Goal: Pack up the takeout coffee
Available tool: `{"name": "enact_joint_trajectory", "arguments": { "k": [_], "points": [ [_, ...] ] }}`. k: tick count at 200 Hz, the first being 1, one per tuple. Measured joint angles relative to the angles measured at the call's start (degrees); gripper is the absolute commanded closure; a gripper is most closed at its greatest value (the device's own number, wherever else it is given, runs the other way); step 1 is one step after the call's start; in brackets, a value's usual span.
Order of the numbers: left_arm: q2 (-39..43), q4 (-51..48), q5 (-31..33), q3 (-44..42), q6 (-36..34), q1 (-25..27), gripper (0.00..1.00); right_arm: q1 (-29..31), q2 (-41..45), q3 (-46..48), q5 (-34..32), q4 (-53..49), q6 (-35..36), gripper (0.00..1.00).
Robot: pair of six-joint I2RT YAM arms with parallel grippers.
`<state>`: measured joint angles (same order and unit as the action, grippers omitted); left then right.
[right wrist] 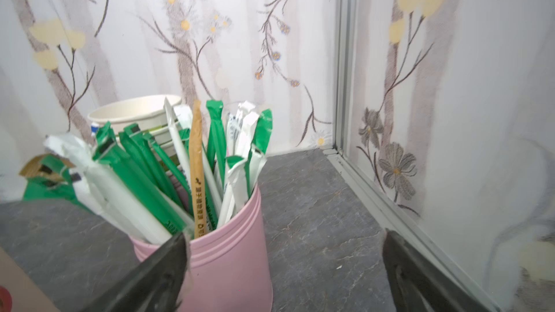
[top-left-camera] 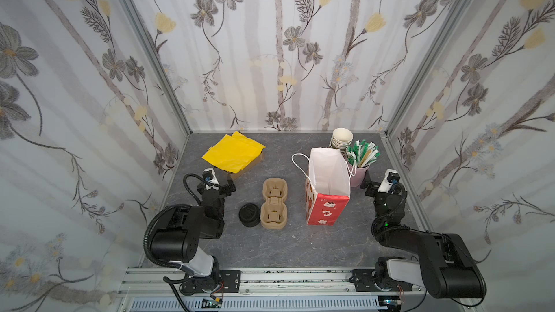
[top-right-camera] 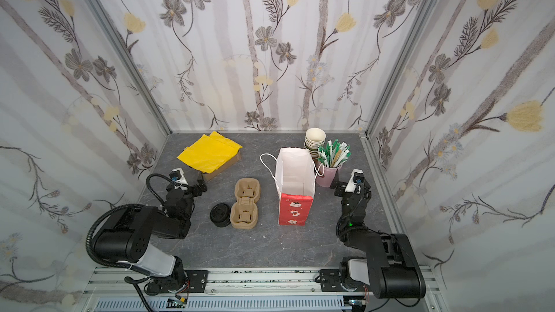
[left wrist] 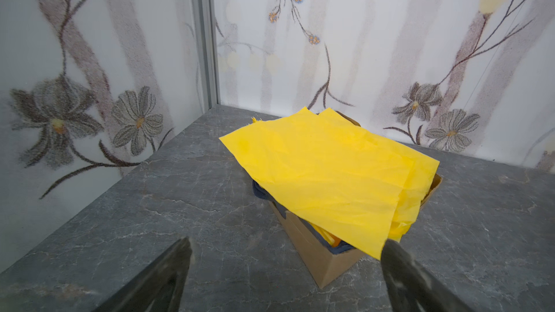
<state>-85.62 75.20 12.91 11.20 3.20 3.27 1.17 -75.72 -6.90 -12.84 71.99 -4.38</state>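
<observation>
Read both tools as spread wide and empty: left gripper (left wrist: 285, 246) facing the yellow paper (left wrist: 324, 175), right gripper (right wrist: 285, 237) just beside the pink holder (right wrist: 228, 253). Find no lidded takeout coffee in any view. Judge its parts to be the cup stack (top-left-camera: 341, 139), axis vertical, mouths up, ahead of the right gripper past the holder, and the flat lid pile (top-left-camera: 249, 216), behind and inboard of the left gripper.

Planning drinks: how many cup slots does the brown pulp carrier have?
2. One in the pulp carrier, far half, toward the back wall; one in the near half, beside the black lids. Both empty. None hidden.
</observation>
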Motion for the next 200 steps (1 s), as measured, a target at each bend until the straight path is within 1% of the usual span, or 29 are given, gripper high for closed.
{"name": "enact_joint_trajectory", "arguments": {
  "k": [11,33,48,58,83,114,131,150,177,200],
  "points": [
    [2.8,-0.2,0.4,-0.9,0.0,0.0,0.00,0.0,4.9,0.4,-0.9,-1.5,-0.1,0.00],
    [11.7,-3.8,2.3,-1.3,1.2,0.0,0.00,0.0,16.1,-0.2,-4.1,-9.0,-0.9,0.00],
    [19.7,-12.5,4.7,1.8,3.4,-0.2,0.00,-0.4,23.6,-2.6,-7.1,-18.6,-3.3,0.00],
    [23.8,-18.2,5.6,5.3,4.6,-0.5,0.00,-0.9,27.4,-4.9,-7.5,-25.7,-5.1,0.00],
    [30.6,-34.3,5.7,13.5,6.7,-0.8,0.00,-2.0,33.5,-11.3,-7.5,-43.9,-9.1,0.00],
    [33.3,-53.8,-0.1,22.4,11.9,-0.5,0.00,-2.0,36.4,-19.2,-6.1,-64.8,-14.1,0.00],
    [33.8,-61.9,-2.8,25.2,15.6,0.6,0.00,-2.0,38.2,-23.6,-4.1,-74.5,-17.2,0.00],
    [33.7,-68.8,-6.4,27.4,20.1,3.3,0.00,-1.9,38.7,-29.5,-2.3,-83.0,-20.8,0.00],
    [30.7,-76.5,-10.3,31.4,25.8,8.7,0.00,-0.4,35.0,-41.2,0.6,-94.7,-25.7,0.02],
    [28.1,-80.5,-12.4,33.8,29.0,12.7,0.00,3.9,28.6,-55.1,2.0,-103.3,-28.5,0.05]
  ]
}}
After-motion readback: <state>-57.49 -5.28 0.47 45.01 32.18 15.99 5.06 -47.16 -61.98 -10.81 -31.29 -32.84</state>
